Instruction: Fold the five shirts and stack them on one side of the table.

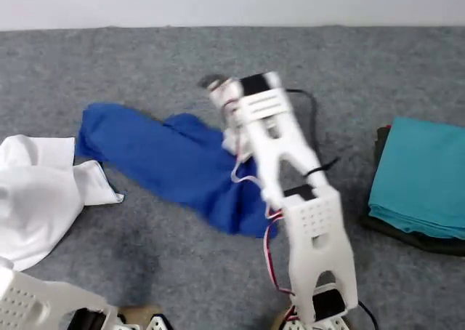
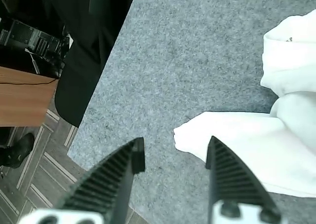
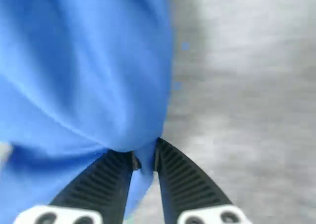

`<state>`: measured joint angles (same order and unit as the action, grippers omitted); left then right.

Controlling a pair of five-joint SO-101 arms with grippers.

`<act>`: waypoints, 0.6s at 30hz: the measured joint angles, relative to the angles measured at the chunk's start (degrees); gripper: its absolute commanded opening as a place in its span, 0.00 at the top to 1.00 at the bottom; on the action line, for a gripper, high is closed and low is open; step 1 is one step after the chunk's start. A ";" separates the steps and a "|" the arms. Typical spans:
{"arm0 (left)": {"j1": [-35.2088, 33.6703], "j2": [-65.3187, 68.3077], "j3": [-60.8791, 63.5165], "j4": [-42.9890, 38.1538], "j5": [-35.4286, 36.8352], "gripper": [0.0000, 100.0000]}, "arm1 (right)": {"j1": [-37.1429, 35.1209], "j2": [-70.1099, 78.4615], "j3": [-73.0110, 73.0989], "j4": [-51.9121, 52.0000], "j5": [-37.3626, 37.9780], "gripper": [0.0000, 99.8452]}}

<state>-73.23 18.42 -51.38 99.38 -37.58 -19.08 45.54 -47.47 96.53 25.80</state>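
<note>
Hard to make out in the high view: the tip of the right arm [image 1: 272, 123], blurred over the far side of the blue shirt [image 1: 160, 159]. Plain from the wrist, though: right gripper [image 3: 145, 157] clenched on a fold of that shirt, cloth pinched between both fingers and bulging close to the lens. Hidden under the arm, part of the shirt's right side; elsewhere crumpled, unfolded, across the middle of the table [image 1: 182, 272].

Cut off at the left edge of the high view: the white shirt [image 1: 36, 192], rumpled, one corner just beside the blue one. Cut off at the bottom left too, the left arm [image 1: 36, 301]. Left gripper [image 2: 175, 150] released, fingers about half open with nothing between them, above a corner of the white shirt and close to the table's edge, floor [image 2: 29, 194] beyond.

At the right edge, a folded teal shirt [image 1: 421, 174] stacked on a dark folded garment [image 1: 421, 241], mostly covered and not to be told further. Open grey table between stack and arm, along the far edge, and in front of the blue shirt.
</note>
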 measured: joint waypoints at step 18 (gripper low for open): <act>13.45 -10.37 17.67 0.00 1.41 0.79 | 6.77 -2.46 -9.76 1.58 -1.32 0.70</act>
<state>-59.78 8.04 -33.71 99.38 -36.18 -12.31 43.08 -57.23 98.11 24.48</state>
